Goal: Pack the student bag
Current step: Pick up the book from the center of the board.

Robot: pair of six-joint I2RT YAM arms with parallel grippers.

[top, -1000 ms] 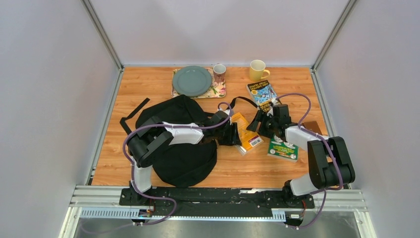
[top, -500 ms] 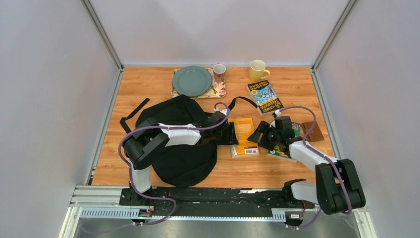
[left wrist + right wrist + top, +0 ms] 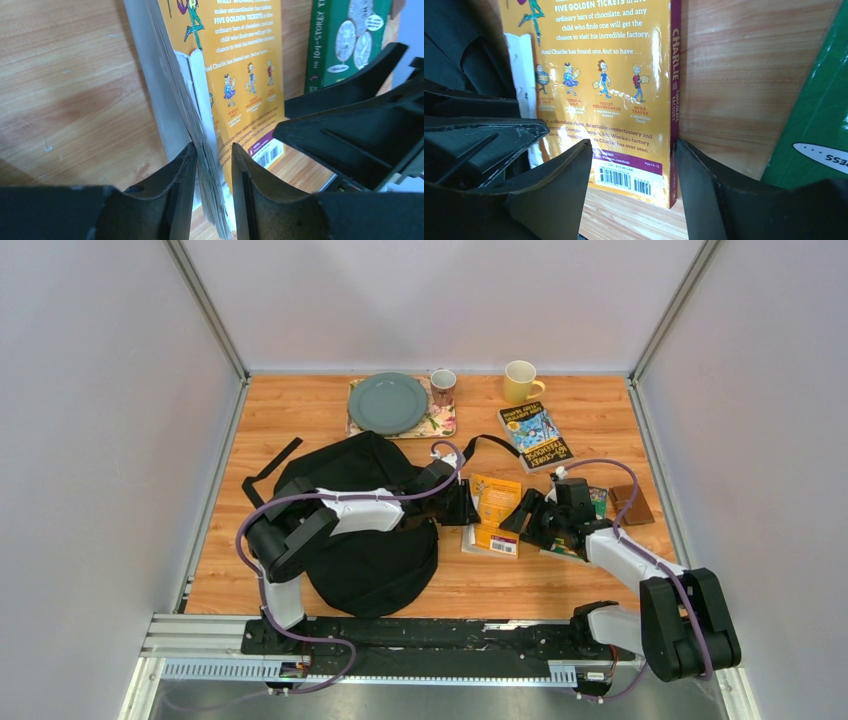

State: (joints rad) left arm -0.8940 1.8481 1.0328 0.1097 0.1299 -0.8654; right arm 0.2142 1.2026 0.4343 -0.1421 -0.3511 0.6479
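Observation:
The student bag point(image 3: 360, 525), a large black backpack, lies at the left middle of the table under my left arm. An orange paperback point(image 3: 495, 508) lies just right of it. My left gripper point(image 3: 463, 508) reaches over the bag and is shut on the orange book's point(image 3: 240, 70) page edge, with pages between the jaws point(image 3: 212, 175). My right gripper point(image 3: 525, 516) is open at the book's right side. In the right wrist view it point(image 3: 634, 165) straddles the spine corner of the orange book point(image 3: 614, 75) by the barcode without gripping it.
A green book point(image 3: 598, 498) and a brown wallet point(image 3: 632, 504) lie under and beside my right arm. A blue and yellow book point(image 3: 535, 435), a yellow mug point(image 3: 520, 381), a small mug point(image 3: 442, 385) and a grey-green plate point(image 3: 388, 402) on a placemat stand at the back.
My right gripper moved nearer, from beside the blue book to the orange book's right edge. The orange book turned straighter and shifted slightly left with my left gripper.

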